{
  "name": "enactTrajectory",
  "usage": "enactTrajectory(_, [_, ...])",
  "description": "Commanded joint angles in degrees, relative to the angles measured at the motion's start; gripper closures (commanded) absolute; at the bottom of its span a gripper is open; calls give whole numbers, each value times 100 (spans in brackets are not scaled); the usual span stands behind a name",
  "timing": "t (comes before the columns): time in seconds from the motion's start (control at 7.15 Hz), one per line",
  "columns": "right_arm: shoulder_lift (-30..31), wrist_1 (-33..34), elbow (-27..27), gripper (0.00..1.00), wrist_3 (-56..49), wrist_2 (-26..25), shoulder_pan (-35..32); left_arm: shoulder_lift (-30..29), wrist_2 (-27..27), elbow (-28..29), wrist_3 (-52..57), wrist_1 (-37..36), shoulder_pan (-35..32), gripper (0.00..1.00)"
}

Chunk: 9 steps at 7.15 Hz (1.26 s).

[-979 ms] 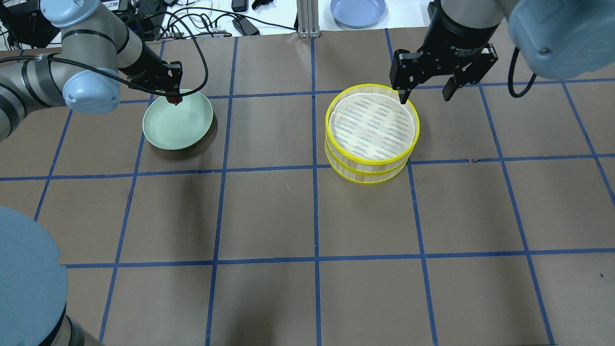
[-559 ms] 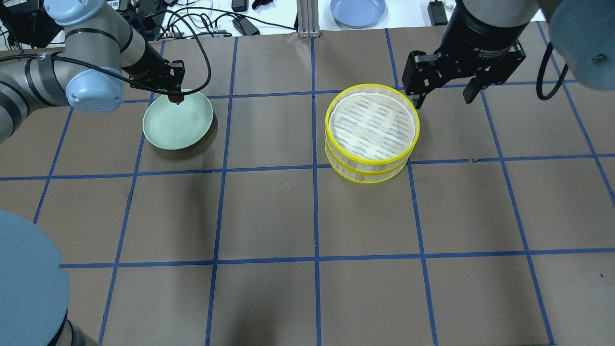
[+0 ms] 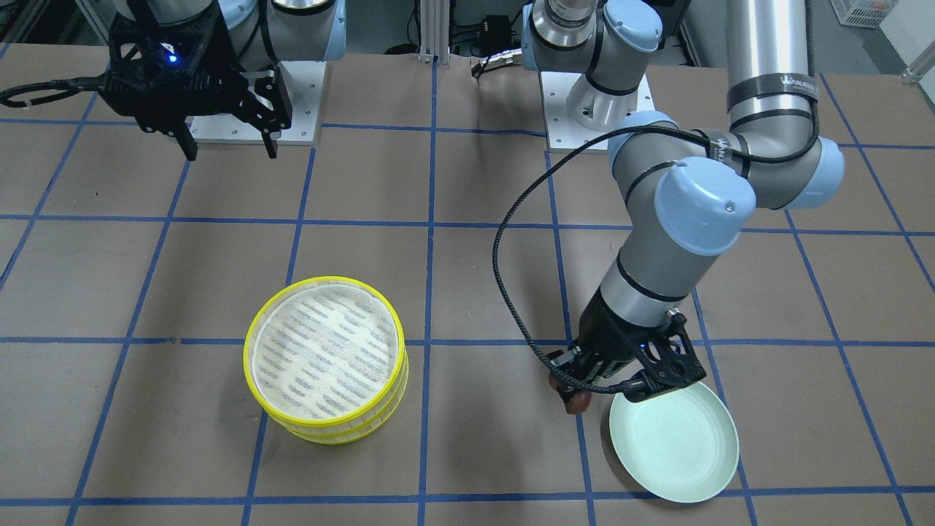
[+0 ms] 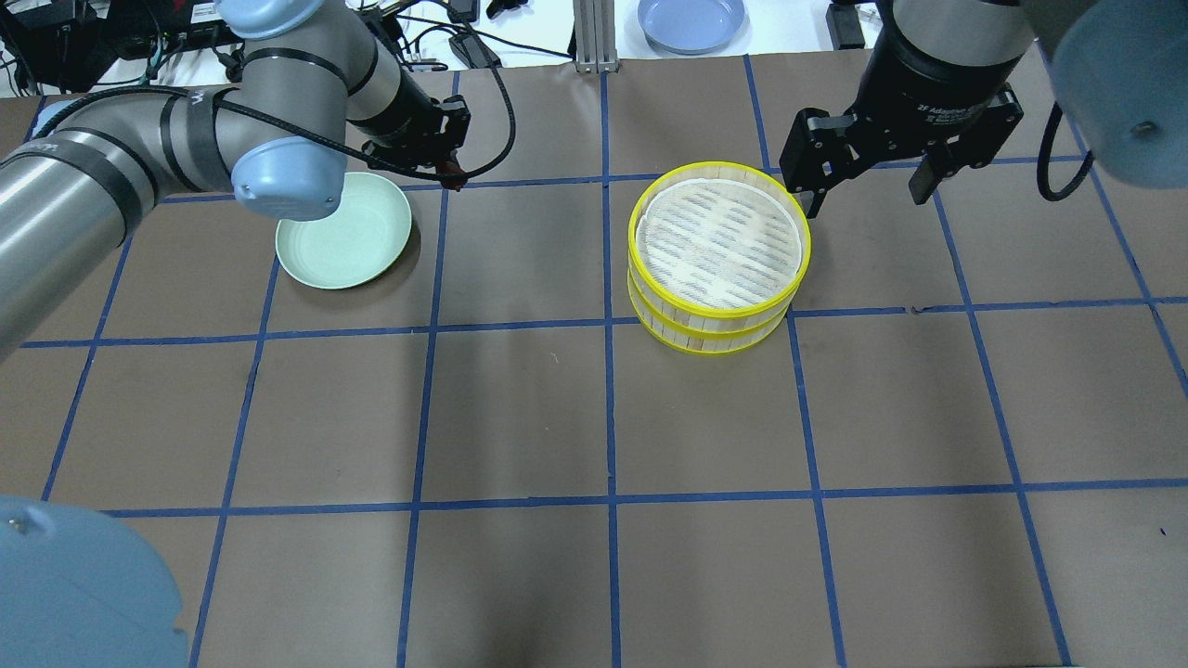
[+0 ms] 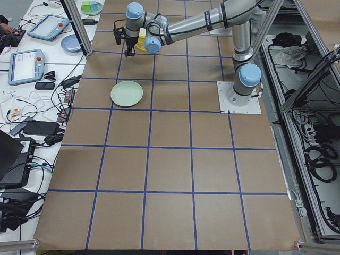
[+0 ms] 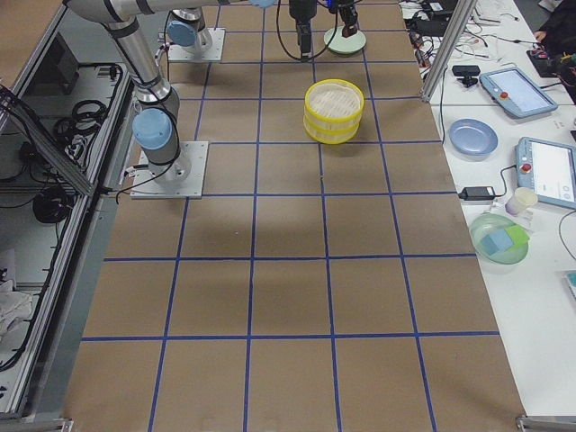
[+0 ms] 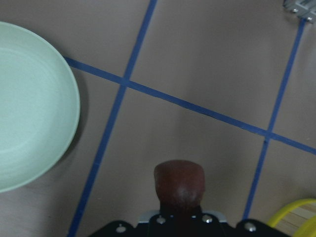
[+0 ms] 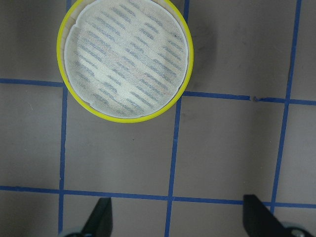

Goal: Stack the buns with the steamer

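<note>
My left gripper (image 4: 452, 176) is shut on the dark reddish-brown bun (image 7: 178, 181) and holds it above the table, just off the right edge of the pale green plate (image 4: 353, 250). The bun also shows in the front view (image 3: 577, 400), beside the plate (image 3: 676, 446). The yellow-rimmed steamer (image 4: 710, 325) stands as two stacked tiers with a striped white cloth lining the top one, which is empty. My right gripper (image 4: 863, 190) is open and empty, raised behind the steamer's far right rim. The cream-white bun is out of view.
A blue plate (image 4: 691, 20), cables and a metal post (image 4: 594, 37) lie beyond the table's far edge. Blue tape lines grid the brown table. In the left wrist view the plate (image 7: 29, 108) is at the left and a bit of the steamer's rim (image 7: 291, 217) at the lower right.
My left gripper has carried the dark bun from over the plate's far rim to the right, past the plate's edge. My right gripper has risen and drawn back from the steamer's rim.
</note>
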State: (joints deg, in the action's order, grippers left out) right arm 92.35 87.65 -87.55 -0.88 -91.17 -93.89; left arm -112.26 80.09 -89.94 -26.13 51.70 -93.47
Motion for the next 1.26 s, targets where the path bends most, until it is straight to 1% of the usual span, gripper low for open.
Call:
enactTrajectory(0.0, [-7,-45,-17,0,9,-23,-6,-112,-282,117,-1031,-368,-809,100])
enactTrajectory(0.14, [-15,-55,-25,0,79,46,-15,-173,-492,65,-1444,-485,-1109,100])
enactTrajectory(0.28, [-24,6,-25,0,1,3,-15,-226,-808,64,-1631,-495,-1312,100])
enactTrajectory(0.42, [-24,-19,-17,0,0,-6,-6,-296,-959,56,-1633,-512,-1444,100])
enactTrajectory(0.56, [-24,-37,-25,0,9,-6,-6,-445,-1152,38,-1633,-782,-1533,100])
enactTrajectory(0.7, [-24,-46,-25,0,44,29,-15,-585,-1162,29,-1641,-915,-1577,69])
enactTrajectory(0.84, [-24,-29,-25,0,1,12,-6,-674,-1154,29,-1633,-943,-1595,9])
enactTrajectory(0.98, [-33,-20,-25,0,0,29,-6,-701,-1171,29,-1633,-952,-1595,0])
enactTrajectory(1.12, [-33,-20,-25,0,0,12,-6,-701,-1180,38,-1641,-943,-1595,0])
